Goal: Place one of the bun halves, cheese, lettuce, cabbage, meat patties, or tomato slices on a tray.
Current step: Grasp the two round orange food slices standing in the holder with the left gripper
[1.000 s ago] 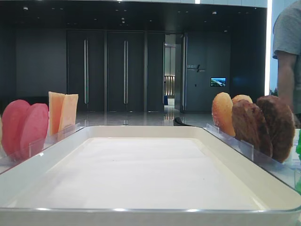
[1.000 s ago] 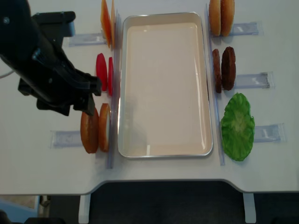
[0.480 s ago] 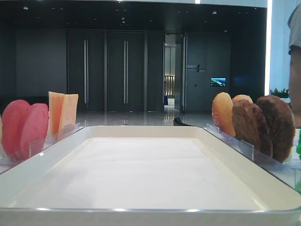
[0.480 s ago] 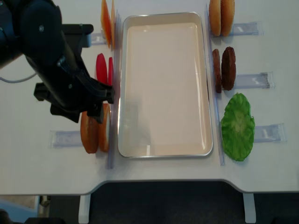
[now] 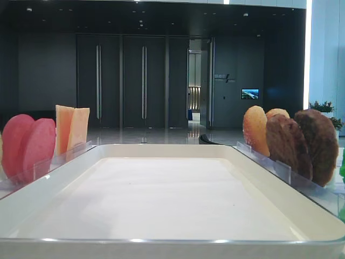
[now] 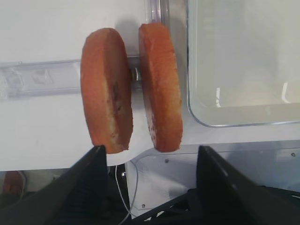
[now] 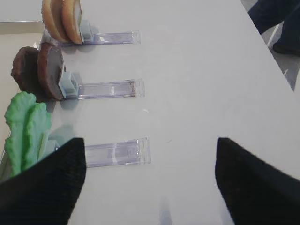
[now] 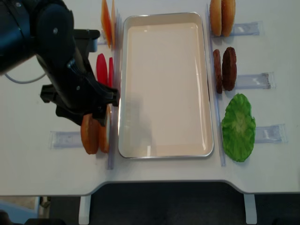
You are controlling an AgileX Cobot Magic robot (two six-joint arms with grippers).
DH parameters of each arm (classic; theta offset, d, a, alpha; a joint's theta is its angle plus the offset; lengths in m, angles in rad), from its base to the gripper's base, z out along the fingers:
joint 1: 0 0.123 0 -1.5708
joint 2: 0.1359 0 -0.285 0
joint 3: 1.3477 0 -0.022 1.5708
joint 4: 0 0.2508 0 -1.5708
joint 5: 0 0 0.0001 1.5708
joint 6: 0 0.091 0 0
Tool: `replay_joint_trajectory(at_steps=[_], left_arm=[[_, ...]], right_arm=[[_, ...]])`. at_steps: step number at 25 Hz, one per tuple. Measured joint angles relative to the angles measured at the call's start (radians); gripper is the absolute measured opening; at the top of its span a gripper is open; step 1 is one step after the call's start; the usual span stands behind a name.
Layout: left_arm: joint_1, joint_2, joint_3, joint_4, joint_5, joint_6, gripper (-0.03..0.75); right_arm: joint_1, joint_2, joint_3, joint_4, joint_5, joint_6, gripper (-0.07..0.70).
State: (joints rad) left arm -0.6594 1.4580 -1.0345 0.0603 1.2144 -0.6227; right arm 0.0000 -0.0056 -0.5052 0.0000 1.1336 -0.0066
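Left wrist view, nearest to the work, shows the left gripper [image 6: 150, 157] with its fingers [image 6: 82, 187] spread wide and holding nothing, the two dark pads low in the picture on either side of a pair of buns [image 6: 131, 89]. The buns stand on edge in a clear holder [image 6: 37, 77] on the white counter [image 6: 56, 28], just beside the tray's [image 6: 201, 119] rounded corner. Judging by this, the step in hand is the approach to one bun. To do it well, the fingers should centre on a single disc, likely the one nearer the tray, with one pad slipping into the narrow gap between the two so the other bun is not knocked over; then close on the flat faces, lift straight up out of the holder, and only then carry across the rim. From overhead, the left arm [image 8: 56, 61] hangs over these buns, hiding their upper halves. Beyond them along the tray's left side stand the tomato slices [image 8: 101, 70] and then the cheese [image 8: 107, 23]. Across the bare tray lie lettuce [image 8: 238, 126], patties [image 8: 229, 68] and a second bun pair [image 8: 221, 17]. The right gripper [image 7: 150, 180] waits at that far side, fingers spread, nothing between them.
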Motion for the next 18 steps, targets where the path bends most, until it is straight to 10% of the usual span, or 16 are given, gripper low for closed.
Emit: replay_joint_trajectory(at_steps=[18], left_arm=[[0.0, 0.093, -0.002, -0.017, -0.085, 0.0, 0.462]], right_arm=[[0.0, 0.0, 0.0, 0.0, 0.0, 0.0, 0.547]])
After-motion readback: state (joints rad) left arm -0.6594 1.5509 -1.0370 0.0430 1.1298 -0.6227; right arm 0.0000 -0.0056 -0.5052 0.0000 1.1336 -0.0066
